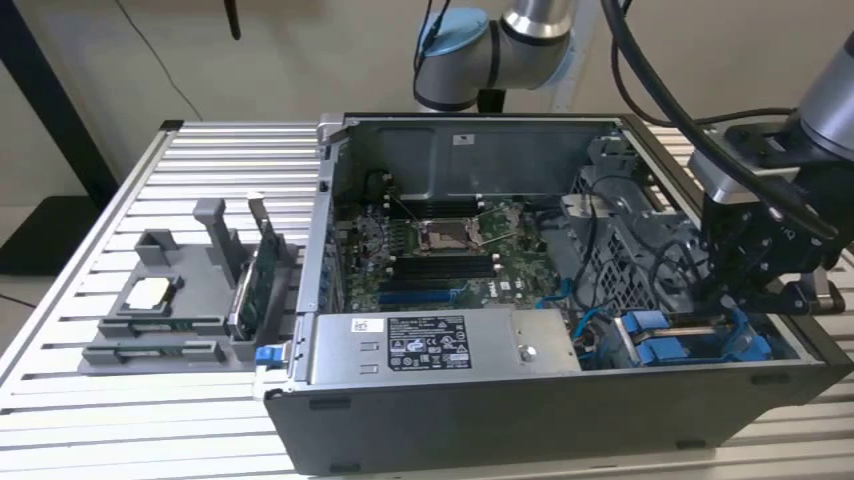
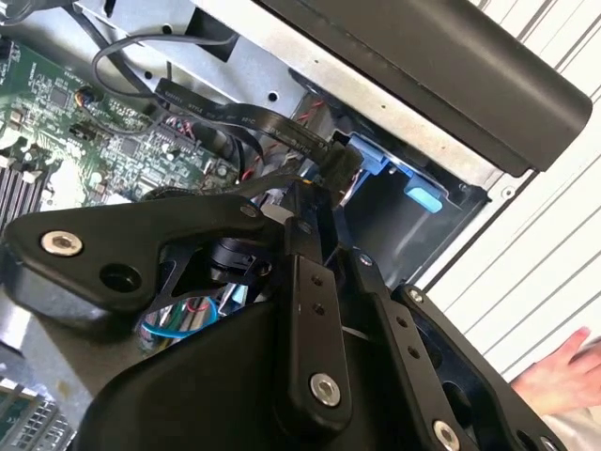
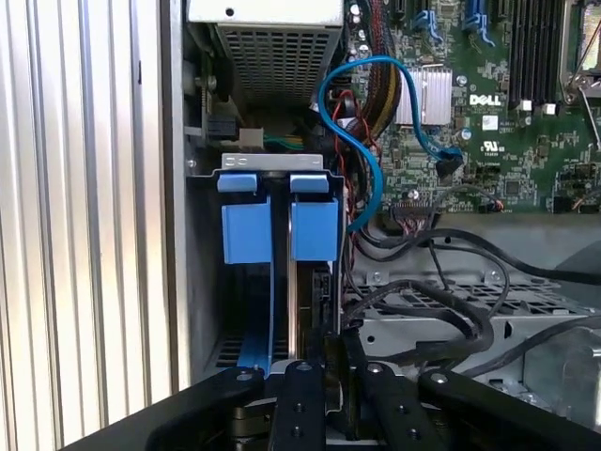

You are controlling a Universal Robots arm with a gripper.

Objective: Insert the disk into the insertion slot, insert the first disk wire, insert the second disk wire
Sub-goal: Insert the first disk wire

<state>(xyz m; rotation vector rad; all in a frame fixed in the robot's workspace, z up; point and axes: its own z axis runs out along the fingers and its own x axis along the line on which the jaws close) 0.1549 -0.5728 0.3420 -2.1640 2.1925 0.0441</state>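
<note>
The insertion slot (image 1: pixel 667 345) is the grey bay with blue fittings in the case's near corner, on the exterior view's right. In the first wrist view the disk (image 3: pixel 299 301) stands edge-on inside the slot (image 3: pixel 202 282), its blue carrier tabs (image 3: pixel 315 225) at the bay's mouth. My gripper (image 1: pixel 731 315) hangs just over that bay. Its fingers (image 2: pixel 305 282) lie close together on the black connector (image 2: pixel 333 164) of a flat black disk wire (image 2: pixel 216 103), right beside the disk's end. The gripper (image 3: pixel 331 352) meets the disk's edge in the first wrist view.
A grey power supply box (image 1: pixel 427 345) lies beside the bay, with the motherboard (image 1: pixel 447 250) behind. A blue cable (image 3: pixel 362 141) loops over black wires near the bay. A green card (image 1: pixel 254 270) stands in a grey holder on the slatted table. A person's hand (image 2: pixel 563 376) rests outside the case.
</note>
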